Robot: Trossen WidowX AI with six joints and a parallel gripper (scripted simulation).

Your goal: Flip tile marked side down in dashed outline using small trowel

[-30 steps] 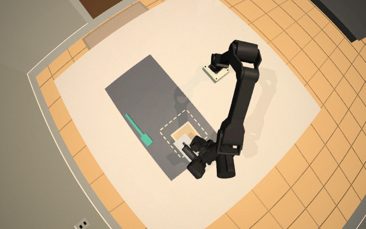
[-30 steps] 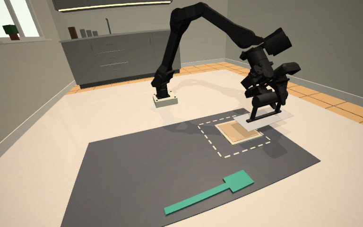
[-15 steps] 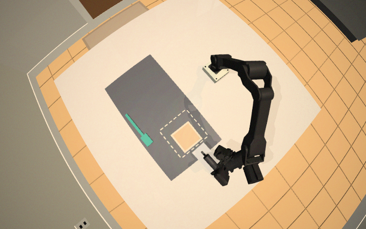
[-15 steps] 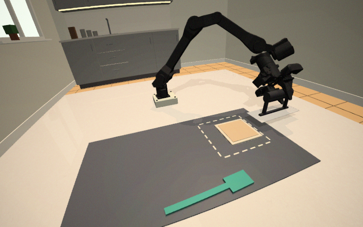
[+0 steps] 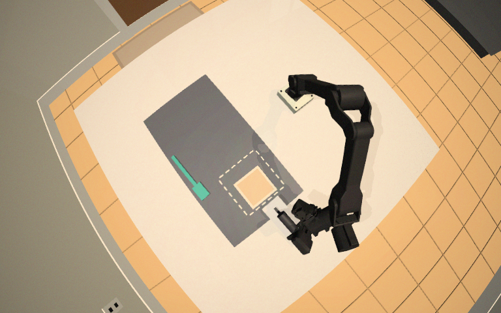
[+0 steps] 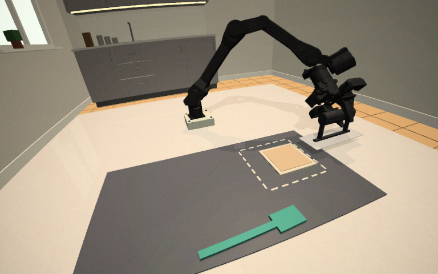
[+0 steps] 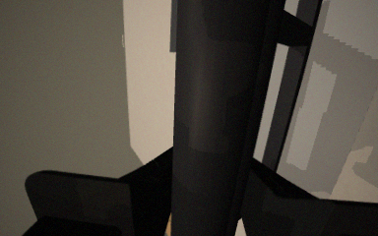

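The cream-edged tan tile [image 5: 254, 187] [image 6: 288, 158] lies flat within the dashed outline [image 5: 220, 180] [image 6: 272, 189], the pale-bladed trowel [image 5: 270, 210] [image 6: 309, 140] [image 7: 212, 98] held nearby.

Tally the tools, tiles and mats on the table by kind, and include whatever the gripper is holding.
Trowel, black handle, held: 1
Green spatula: 1
Tile: 1
Dark grey mat: 1
Total: 4

It looks like a kitchen from where I stand: grey cabinets [image 6: 145, 67] under a counter, a tall tap [image 6: 130, 31] rising behind. A potted plant [image 6: 12, 37] (rather blocky) sits at the window [image 6: 33, 19].
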